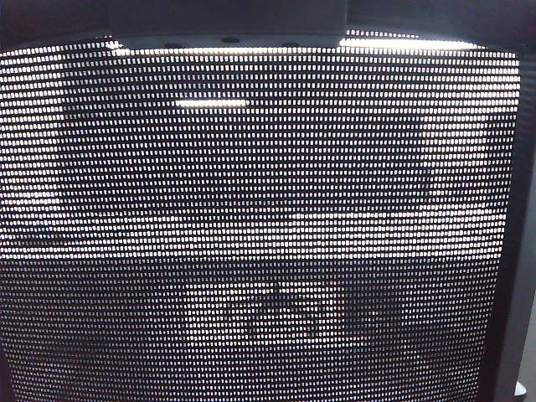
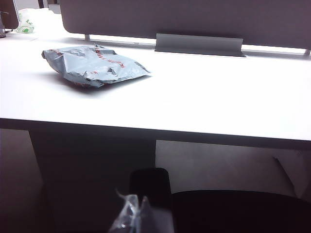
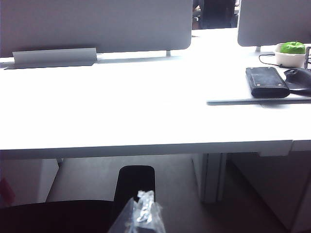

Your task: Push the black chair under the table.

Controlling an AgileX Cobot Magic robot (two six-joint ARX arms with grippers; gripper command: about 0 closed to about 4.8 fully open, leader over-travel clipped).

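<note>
The black chair (image 1: 268,234) stands directly before the table (image 2: 218,102), its mesh back filling the exterior view so that neither arm shows there. In the left wrist view one black armrest (image 2: 149,184) lies just short of the table's front edge, beneath the level of the top, with the dark seat (image 2: 238,211) beside it; the right wrist view shows the other armrest (image 3: 134,187) likewise near the edge. The left claw (image 2: 133,218) and the right claw (image 3: 142,213) each appear only as a pale, translucent tip hovering above its armrest; whether either is open or closed, or holds anything, cannot be told. On the table rest a grey plastic package (image 2: 95,65), a black device (image 3: 265,81) and a bowl with a green fruit (image 3: 290,52). Risks, as judged: an uneven push from the two arms could swivel the chair off line; an armrest could strike the table edge or the cabinet front (image 3: 262,194) and stall the advance.
</note>
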